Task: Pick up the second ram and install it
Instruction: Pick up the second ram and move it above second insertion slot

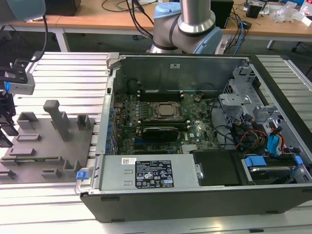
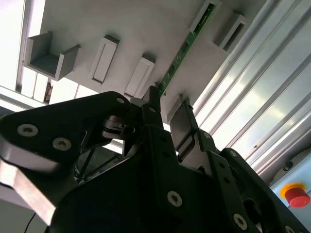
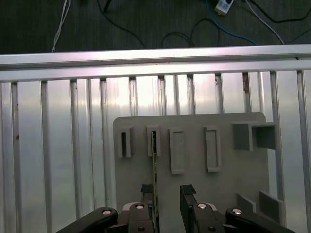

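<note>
The second ram is a thin green stick standing on edge in a slot of the grey fixture plate; in the second wrist view the ram runs away from the fingertips. My gripper is open and straddles the near end of the stick, which sits close against one finger, with a gap to the other finger. In the exterior view, the gripper hangs over the fixture plate at that view's far left.
An open computer case with its motherboard lies at the exterior view's right of the fixture plate. Grey fixture blocks rise from the plate. Ribbed aluminium table profiles surround it. A red button sits beside them.
</note>
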